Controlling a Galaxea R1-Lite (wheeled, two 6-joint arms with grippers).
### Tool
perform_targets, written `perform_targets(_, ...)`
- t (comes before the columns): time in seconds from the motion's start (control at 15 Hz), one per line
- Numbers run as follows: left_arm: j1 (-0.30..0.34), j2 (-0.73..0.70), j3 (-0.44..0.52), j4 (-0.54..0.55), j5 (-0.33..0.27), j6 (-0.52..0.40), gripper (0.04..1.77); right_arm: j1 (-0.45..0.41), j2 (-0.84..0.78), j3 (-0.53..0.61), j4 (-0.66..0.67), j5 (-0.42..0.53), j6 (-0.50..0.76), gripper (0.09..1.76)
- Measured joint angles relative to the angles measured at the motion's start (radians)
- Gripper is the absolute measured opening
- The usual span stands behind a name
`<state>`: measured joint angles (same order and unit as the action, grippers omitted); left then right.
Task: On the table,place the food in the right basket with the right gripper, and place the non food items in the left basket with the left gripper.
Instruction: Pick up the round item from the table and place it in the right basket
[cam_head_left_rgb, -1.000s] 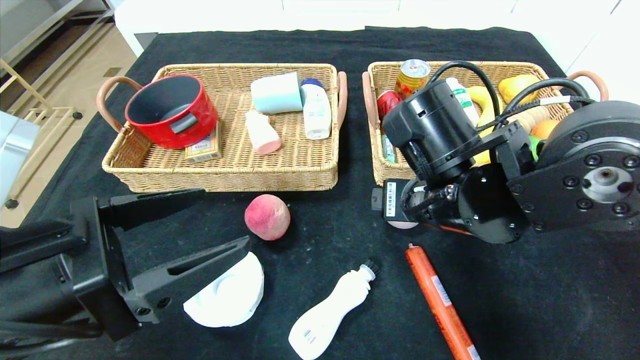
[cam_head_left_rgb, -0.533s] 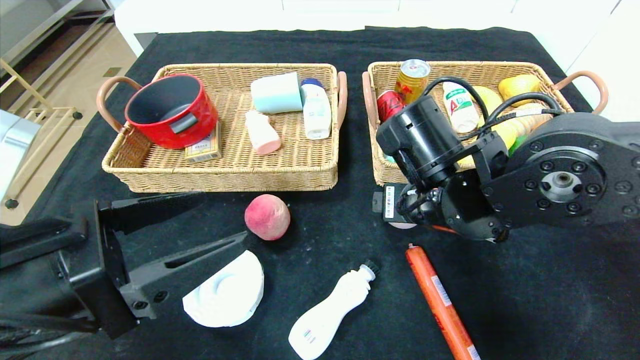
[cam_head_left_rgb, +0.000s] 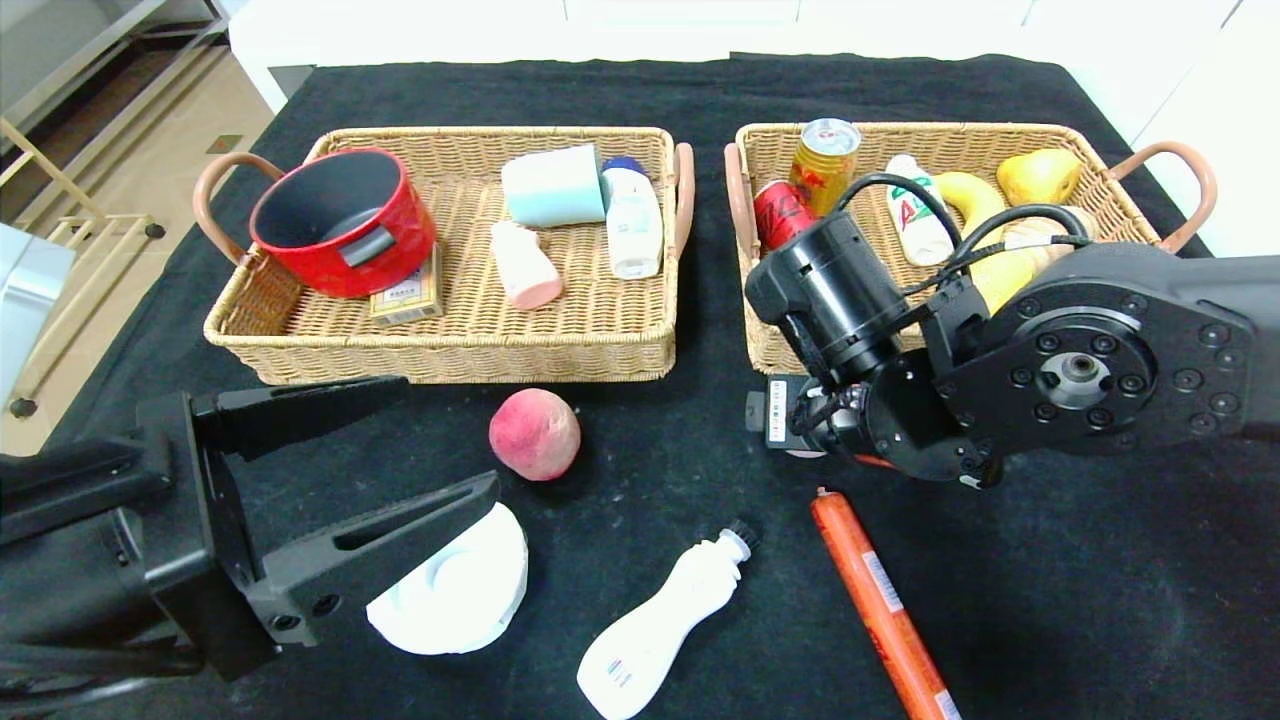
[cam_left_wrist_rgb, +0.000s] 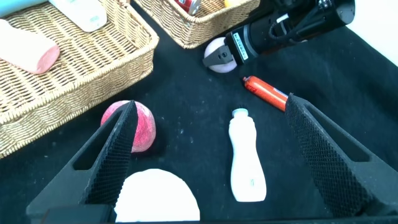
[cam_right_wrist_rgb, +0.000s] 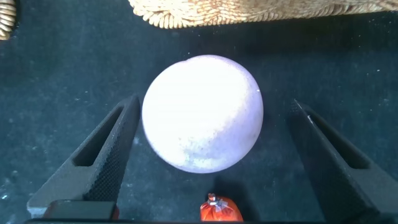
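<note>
The table (cam_head_left_rgb: 640, 90), draped in black cloth, carries two wicker trays side by side at its far half. The left basket (cam_head_left_rgb: 600, 350) holds a red pot (cam_head_left_rgb: 340, 220) and several bottles; the right basket (cam_head_left_rgb: 1000, 135) holds cans and yellow fruit.

My right gripper (cam_right_wrist_rgb: 208, 158) is at the near left corner of the right basket, low over the cloth. Its jaws stand wide, one finger on each side of the ball (cam_right_wrist_rgb: 202, 112), and neither finger touches it; nothing is gripped. In the head view the arm hides nearly all of the ball.

My left gripper (cam_left_wrist_rgb: 211, 152) hovers at the near left of the table, equally wide and empty, with the disc (cam_head_left_rgb: 455, 590) under its inner finger.

The peach (cam_head_left_rgb: 534, 434) lies between the baskets' near edges and the disc. The brush bottle (cam_head_left_rgb: 660, 625) and the sausage (cam_head_left_rgb: 880, 610) lie nearer me, apart from each other.

Hazards, as I judge them: the ball is round and free on cloth, so an uneven close could roll it away, perhaps against the basket wall just behind it. The sausage tip lies close beside the ball and a finger might nudge it. A shallow grip could drop the ball on the lift over the rim.
</note>
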<state>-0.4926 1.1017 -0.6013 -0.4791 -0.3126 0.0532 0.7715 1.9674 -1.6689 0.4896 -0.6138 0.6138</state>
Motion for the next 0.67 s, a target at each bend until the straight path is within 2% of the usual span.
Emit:
perform_targets(0.2, 0.000, 0.000, 0.000, -0.001, 0.000, 0.000, 1.72, 0.000, 0.003, 0.000, 0.000, 0.001, -0.001, 1.15)
perform_targets(0.4, 0.000, 0.000, 0.000, 0.000, 0.000, 0.000, 1.72, 0.000, 0.007, 0.000, 0.001, 0.001, -0.001, 0.82)
perform_targets(0.47, 0.000, 0.000, 0.000, 0.000, 0.000, 0.000, 1.72, 0.000, 0.009, 0.000, 0.001, 0.001, 0.000, 0.66)
perform_targets(0.53, 0.001, 0.000, 0.000, -0.001, 0.001, 0.000, 1.72, 0.000, 0.011, 0.000, 0.001, 0.001, 0.002, 0.25)
perform_targets(0.6, 0.001, 0.000, 0.000, -0.001, 0.001, 0.000, 1.72, 0.000, 0.013, 0.001, 0.002, 0.001, 0.003, 0.15)
perform_targets(0.67, 0.000, 0.000, 0.000, 0.000, 0.001, 0.000, 1.72, 0.000, 0.014, 0.001, 0.002, 0.001, 0.002, 0.15)
